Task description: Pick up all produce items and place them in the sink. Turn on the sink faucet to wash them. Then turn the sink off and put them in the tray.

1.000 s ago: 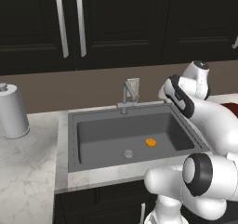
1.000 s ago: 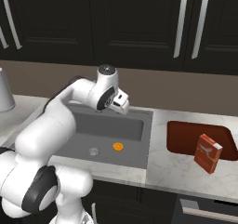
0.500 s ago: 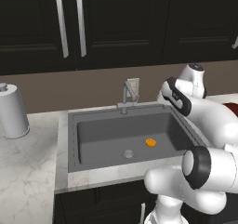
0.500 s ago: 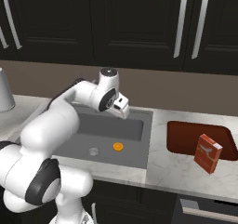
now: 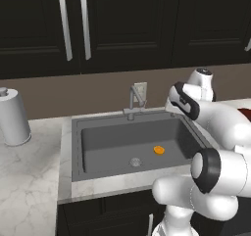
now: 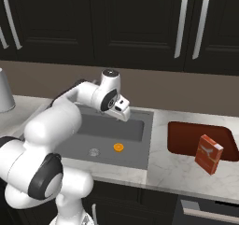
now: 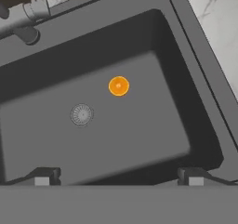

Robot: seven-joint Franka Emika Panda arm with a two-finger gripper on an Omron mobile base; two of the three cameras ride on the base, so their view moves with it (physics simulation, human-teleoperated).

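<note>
Over the last second the arm shifts only slightly: its wrist edges a little toward 3 o'clock in the right base view, and nothing else in the scene moves. The pincer (image 7: pixel 118 175) hangs above the sink (image 7: pixel 195 56) with its jaws spread fully apart and nothing between them. The orange produce piece (image 7: pixel 118 86) lies on the basin floor, just at 2 o'clock of the round drain (image 7: pixel 82 114) and apart from it. The sink faucet (image 5: pixel 135 99) stands at the back rim, at 12 o'clock of the basin in the left base view; no water is visible. The dark red tray (image 6: pixel 186 137) sits on the worktop (image 6: pixel 186 172) at 3 o'clock of the sink, with a red box (image 6: pixel 208 154) propped on its near edge. The placing step looks complete; the faucet step seems next
</note>
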